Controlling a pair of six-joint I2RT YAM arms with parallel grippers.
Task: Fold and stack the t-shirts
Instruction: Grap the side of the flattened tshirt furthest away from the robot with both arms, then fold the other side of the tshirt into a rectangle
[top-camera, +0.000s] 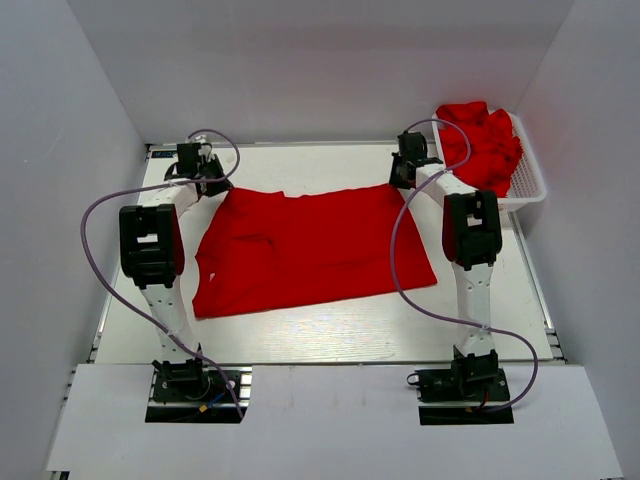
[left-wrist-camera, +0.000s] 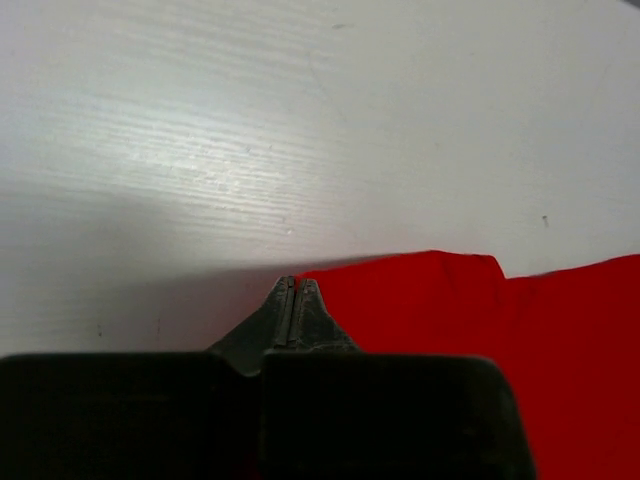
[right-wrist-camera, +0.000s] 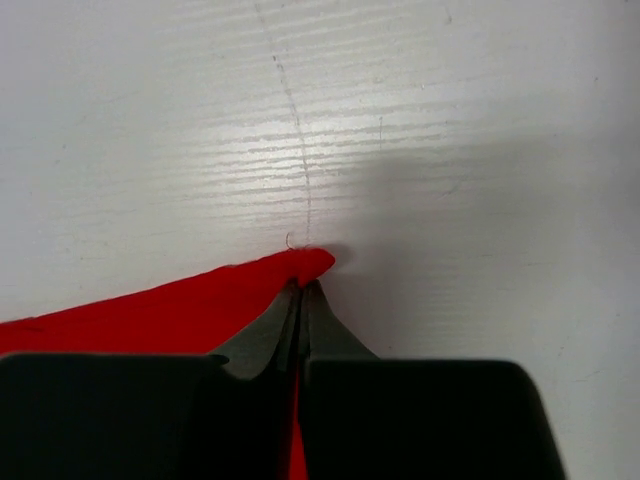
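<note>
One red t-shirt (top-camera: 310, 250) lies spread flat on the white table (top-camera: 320, 335). My left gripper (top-camera: 212, 186) sits low at the shirt's far left corner. In the left wrist view that gripper (left-wrist-camera: 295, 280) is shut, with the edge of the red fabric (left-wrist-camera: 480, 310) meeting its tips. My right gripper (top-camera: 400, 180) is at the far right corner. The right wrist view shows it (right-wrist-camera: 303, 283) shut on the pointed corner of the cloth (right-wrist-camera: 180, 310), with red showing between its jaws.
A white mesh basket (top-camera: 530, 190) at the far right holds a heap of more red t-shirts (top-camera: 480, 145). Grey walls close in the table on three sides. Both arms reach forward along the spread shirt's sides.
</note>
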